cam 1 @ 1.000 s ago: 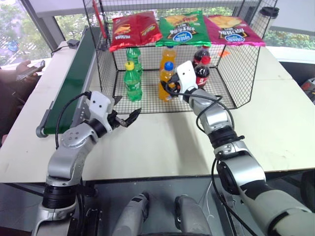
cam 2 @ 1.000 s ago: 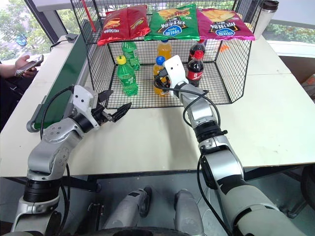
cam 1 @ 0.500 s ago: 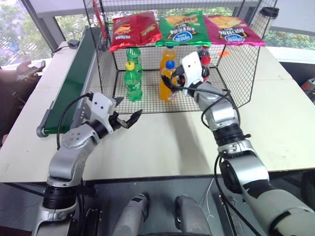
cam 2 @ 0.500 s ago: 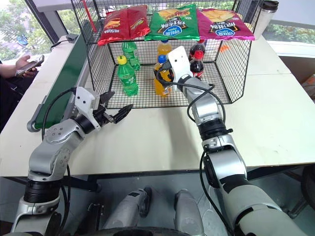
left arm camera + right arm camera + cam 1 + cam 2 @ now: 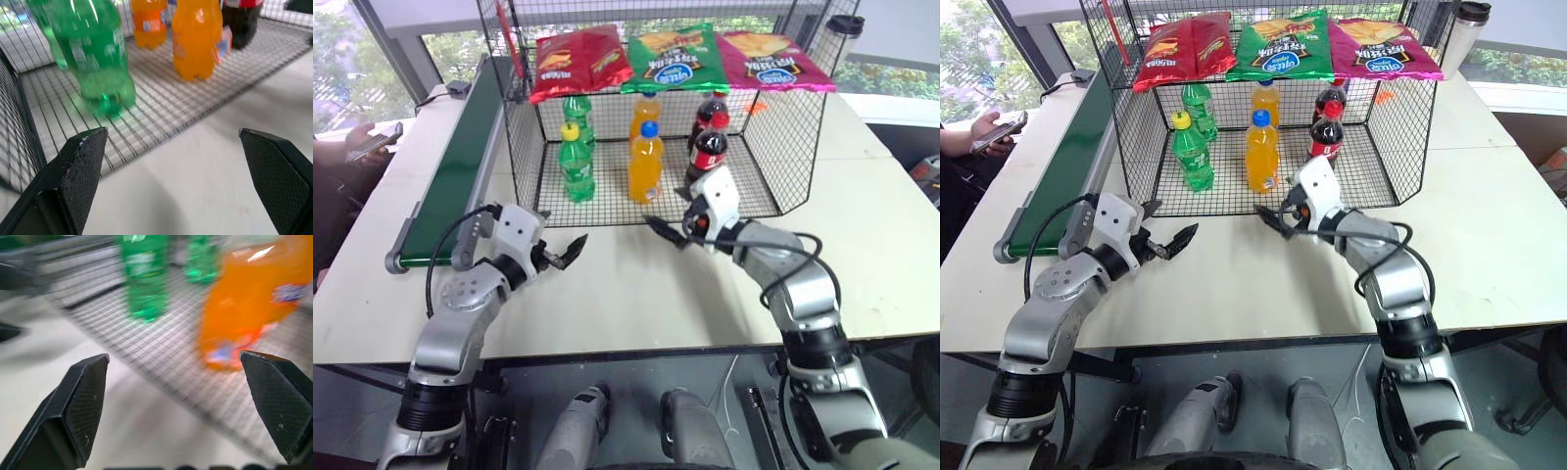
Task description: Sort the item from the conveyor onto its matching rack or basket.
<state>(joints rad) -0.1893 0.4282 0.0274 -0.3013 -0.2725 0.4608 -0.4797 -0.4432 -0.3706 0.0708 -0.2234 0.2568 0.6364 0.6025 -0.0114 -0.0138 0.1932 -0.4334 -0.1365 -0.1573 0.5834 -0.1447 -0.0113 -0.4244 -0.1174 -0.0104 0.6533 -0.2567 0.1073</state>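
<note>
Blue-capped orange soda bottle [image 5: 645,162] stands upright on the cage's lower compartment [image 5: 607,201] floor at upper centre, so with right gripper [image 5: 670,231] and left gripper [image 5: 564,253] spread empty, I'd back out level, clear of the mesh lip.

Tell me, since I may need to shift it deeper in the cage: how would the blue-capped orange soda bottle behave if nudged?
The blue-capped bottle looks full, so probably heavy for its size. It stands tall and narrow on the cage's mesh floor, so a push near the cap would likely tip it. Its clear plastic looks smooth, perhaps slippery.
</note>
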